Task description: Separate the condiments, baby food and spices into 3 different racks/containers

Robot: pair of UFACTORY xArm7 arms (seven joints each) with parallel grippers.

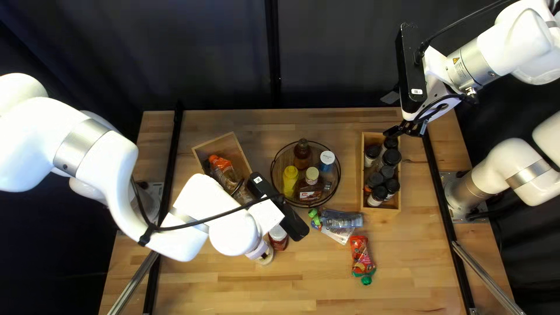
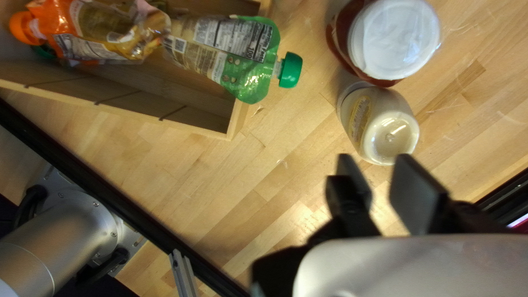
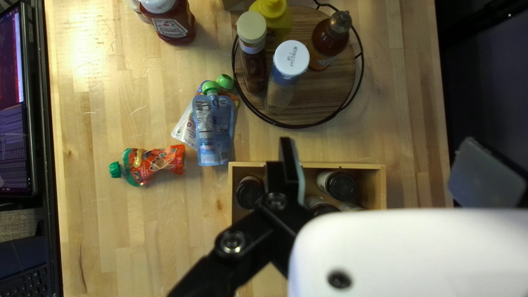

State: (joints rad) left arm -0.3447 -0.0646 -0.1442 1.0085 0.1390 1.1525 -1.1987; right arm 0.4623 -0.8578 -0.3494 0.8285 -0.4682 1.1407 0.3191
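Observation:
My left gripper (image 1: 279, 207) is over the table beside a red-brown bottle (image 1: 279, 238) and a cream bottle (image 1: 263, 254). In the left wrist view the gripper (image 2: 375, 170) is open, with the cream bottle (image 2: 382, 124) just ahead of its fingertips. The left wooden box (image 1: 213, 143) holds baby food pouches, one green (image 2: 250, 60). A round wire-rimmed tray (image 3: 330, 96) bears condiment bottles, including a yellow one (image 1: 290, 179). Black-capped spice jars (image 1: 391, 157) stand in the right wooden box (image 1: 373, 208). Above this box, my right gripper (image 1: 405, 129) is empty; its wrist view shows the gripper (image 3: 382, 165) wide open.
Between the round tray and the table's near edge lie a blue pouch (image 3: 214, 129), another pouch partly under it, and a red pouch (image 1: 361, 256). Black rails (image 1: 440, 186) run along both sides of the table. A screen (image 3: 14, 104) stands beyond the near edge.

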